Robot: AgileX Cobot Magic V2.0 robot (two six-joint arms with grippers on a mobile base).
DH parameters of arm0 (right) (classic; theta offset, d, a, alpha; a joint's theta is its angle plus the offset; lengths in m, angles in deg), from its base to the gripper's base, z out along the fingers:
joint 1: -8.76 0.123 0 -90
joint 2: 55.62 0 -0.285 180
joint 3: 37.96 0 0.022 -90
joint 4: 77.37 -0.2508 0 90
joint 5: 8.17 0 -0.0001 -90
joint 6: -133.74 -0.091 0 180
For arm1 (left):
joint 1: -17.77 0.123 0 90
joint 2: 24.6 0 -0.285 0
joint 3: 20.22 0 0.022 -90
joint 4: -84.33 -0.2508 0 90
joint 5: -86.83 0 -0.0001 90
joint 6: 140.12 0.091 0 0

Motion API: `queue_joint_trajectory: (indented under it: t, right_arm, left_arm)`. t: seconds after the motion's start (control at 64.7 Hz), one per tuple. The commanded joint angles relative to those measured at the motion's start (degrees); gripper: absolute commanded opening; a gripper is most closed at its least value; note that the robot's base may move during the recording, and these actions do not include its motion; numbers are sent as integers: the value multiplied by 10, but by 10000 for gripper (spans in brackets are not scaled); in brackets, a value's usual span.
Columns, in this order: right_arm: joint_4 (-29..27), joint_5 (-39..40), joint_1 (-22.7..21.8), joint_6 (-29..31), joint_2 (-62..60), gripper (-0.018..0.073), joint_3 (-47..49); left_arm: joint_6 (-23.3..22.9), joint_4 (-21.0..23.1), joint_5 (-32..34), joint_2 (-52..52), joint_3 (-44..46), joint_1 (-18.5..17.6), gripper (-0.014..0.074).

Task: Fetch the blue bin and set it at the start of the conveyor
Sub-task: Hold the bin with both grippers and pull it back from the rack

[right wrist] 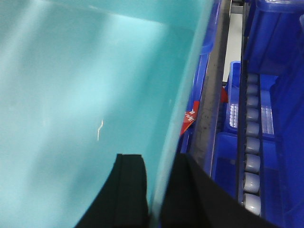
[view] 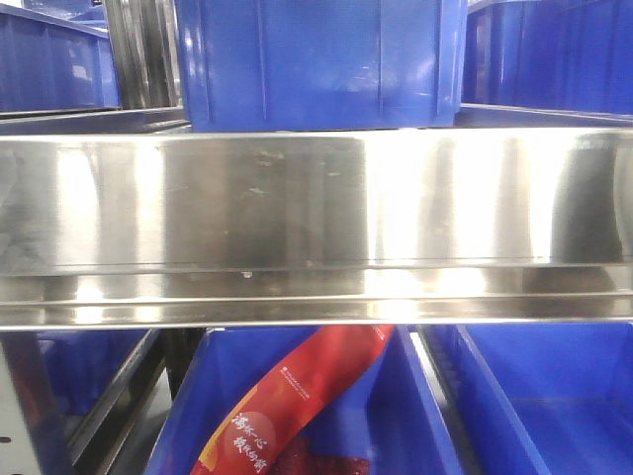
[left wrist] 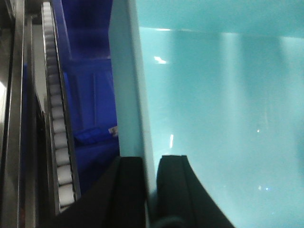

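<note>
You held the blue bin (left wrist: 223,118) between both hands.
Your left hand (left wrist: 151,164) and right hand (right wrist: 156,162) each pinched a wall, the bin spanning between them; beyond ran the roller track (left wrist: 57,118); no conveyor start showed.

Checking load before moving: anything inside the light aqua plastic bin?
The light aqua plastic bin looks bare inside; areas outside the wrist views or behind the black fingers are hidden.

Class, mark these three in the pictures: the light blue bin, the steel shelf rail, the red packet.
blue bin (left wrist: 228,118), left wrist view, its broad smooth wall.
steel shelf rail (view: 316,213), front view, middle of its shiny face.
red packet (view: 297,396), front view, middle of its printed side.
</note>
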Motion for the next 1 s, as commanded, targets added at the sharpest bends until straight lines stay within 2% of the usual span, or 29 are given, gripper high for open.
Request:
queue_joint_trajectory:
  t: [0.0, 0.587, 0.989]
  right_arm:
    - [35, 10, -6, 15, -8, -152, 5]
    - [35, 13, -6, 15, -8, -152, 5]
    - [35, 21, -6, 15, -8, -152, 5]
  left_arm:
    - [7, -38, 52, 7, 5, 3, -111]
    - [7, -38, 138, 7, 5, 3, -111]
    - [7, -38, 147, 7, 5, 3, -111]
